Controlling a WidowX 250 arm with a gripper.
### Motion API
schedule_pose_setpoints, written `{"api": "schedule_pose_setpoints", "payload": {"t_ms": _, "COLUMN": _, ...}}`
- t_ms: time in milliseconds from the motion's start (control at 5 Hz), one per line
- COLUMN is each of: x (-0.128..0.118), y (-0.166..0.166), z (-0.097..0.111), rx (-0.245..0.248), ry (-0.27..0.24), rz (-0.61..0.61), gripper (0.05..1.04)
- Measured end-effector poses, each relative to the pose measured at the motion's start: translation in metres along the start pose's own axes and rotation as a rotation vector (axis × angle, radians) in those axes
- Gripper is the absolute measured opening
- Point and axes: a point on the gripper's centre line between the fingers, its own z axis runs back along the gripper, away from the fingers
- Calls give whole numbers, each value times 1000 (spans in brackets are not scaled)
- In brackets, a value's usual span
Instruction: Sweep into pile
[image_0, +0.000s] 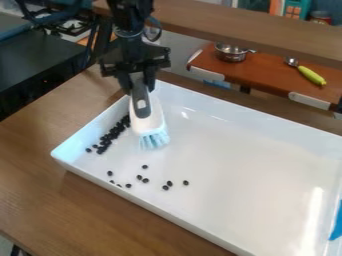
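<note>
White-and-gray brush (148, 117) upright, bristles (153, 141) down; black pieces (107, 138) lie clustered beside it, about 10 scattered.

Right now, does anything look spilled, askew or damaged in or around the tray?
Nothing looks damaged. The one untidy spot: several loose black pieces lie scattered near the closest edge of the tray, apart from the dense band at the picture's left, though that fits an unfinished sweep.
</note>
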Motion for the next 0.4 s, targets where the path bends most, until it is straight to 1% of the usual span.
{"api": "schedule_pose_setpoints", "payload": {"t_ms": 400, "x": -22, "y": 18, "z": 7, "rx": 10, "ry": 14, "rz": 32, "gripper": 477}}
